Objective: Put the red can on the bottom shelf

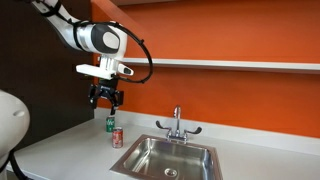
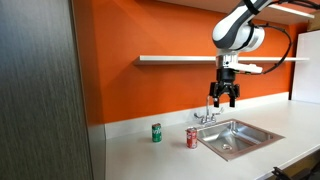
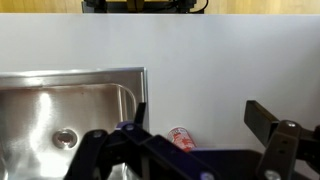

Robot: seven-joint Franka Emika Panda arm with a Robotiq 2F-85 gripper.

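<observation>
Wrist view: only a small patch of the red can (image 3: 180, 137) shows at 6 o'clock, the rest covered by the gripper's dark body; its markings cannot be read; the sink (image 3: 70, 110) is cut off at the left and bottom edges
Exterior views: the arm runs out of frame at the top in both; the can labels are too small to read
Count: two cans, one red and one green can (image 1: 111, 124); one sink; one faucet (image 1: 177, 125); one bottom shelf (image 1: 230, 64) along the orange wall
Red can, pose: upright in both exterior views; long axis vertical; silvery top up
Red can, place: on the white counter (image 1: 60, 150), near the sink's corner, at 9 o'clock of the basin in an exterior view (image 2: 192, 137); the green can stands apart at its 9 o'clock there; in an exterior view (image 1: 117, 138) the green can sits just beside it at 11 o'clock
Gripper: the gripper (image 1: 105, 97) hangs in the air with jaws spread wide and nothing between them; at 12 o'clock over the cans, well apart from the red can; lower than the shelf
</observation>
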